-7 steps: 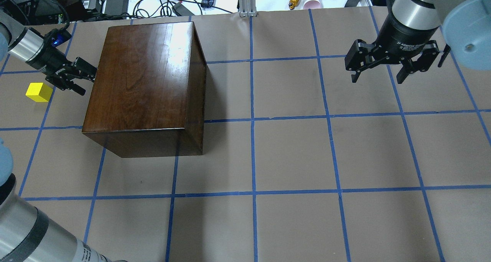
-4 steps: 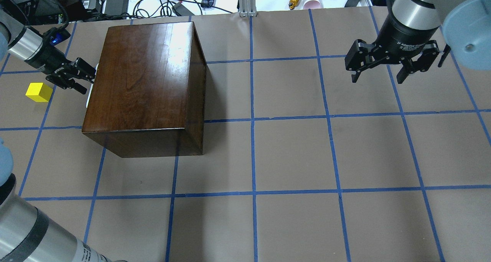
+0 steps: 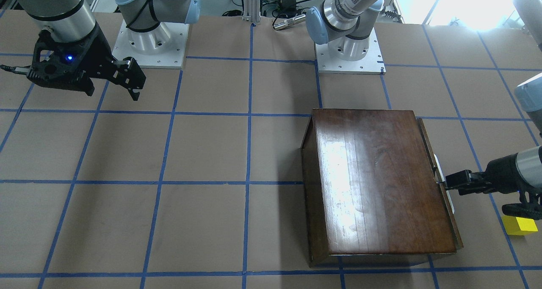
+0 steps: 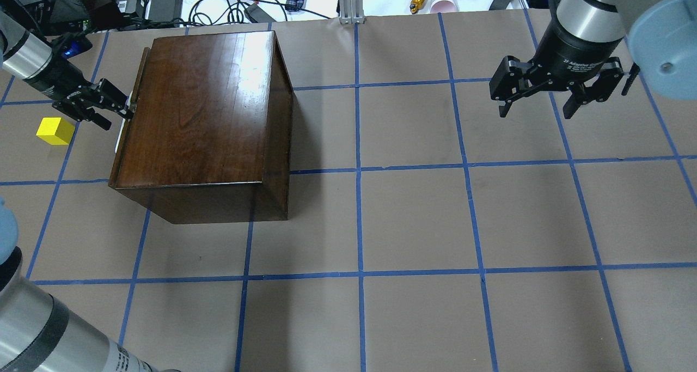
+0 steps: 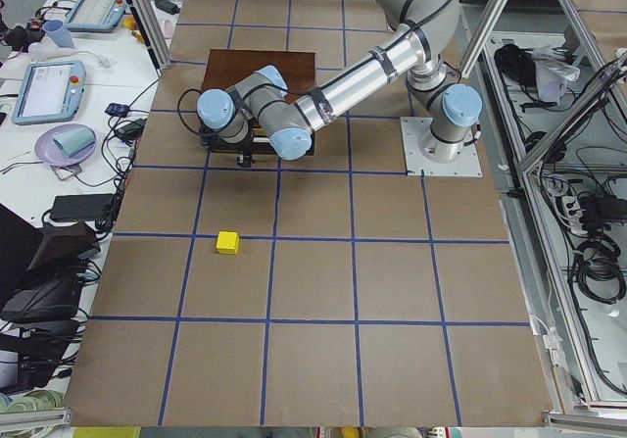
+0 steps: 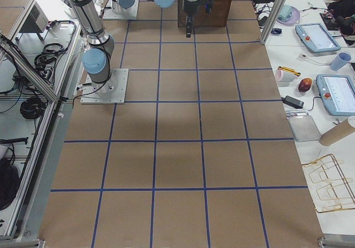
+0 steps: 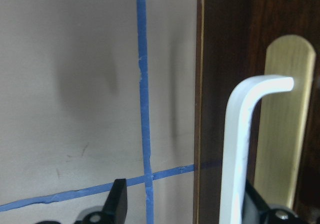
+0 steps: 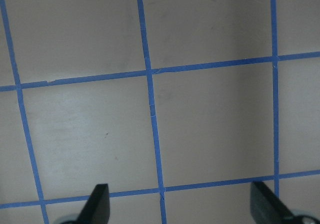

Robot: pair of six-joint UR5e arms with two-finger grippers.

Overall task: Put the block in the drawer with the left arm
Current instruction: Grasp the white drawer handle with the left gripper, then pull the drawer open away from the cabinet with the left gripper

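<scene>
The block (image 4: 55, 130) lies on the table just beside the left gripper (image 4: 117, 112), whose jaws are spread, one finger hooked behind the pull (image 7: 235, 144). The drawer (image 7: 230, 33) shows barely out of the box (image 4: 207, 105), so opening looks to be the step in hand. Next comes a straight pull outward. The right gripper (image 4: 536, 113) hangs spread, well apart.

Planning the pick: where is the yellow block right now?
In the overhead view, the yellow block sits on the table at far left, untouched, just outside the left gripper, left of the wooden box.

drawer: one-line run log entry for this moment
left gripper: jaws astride pull | drawer: slightly out | block: on table | right gripper: open, aloft
</scene>
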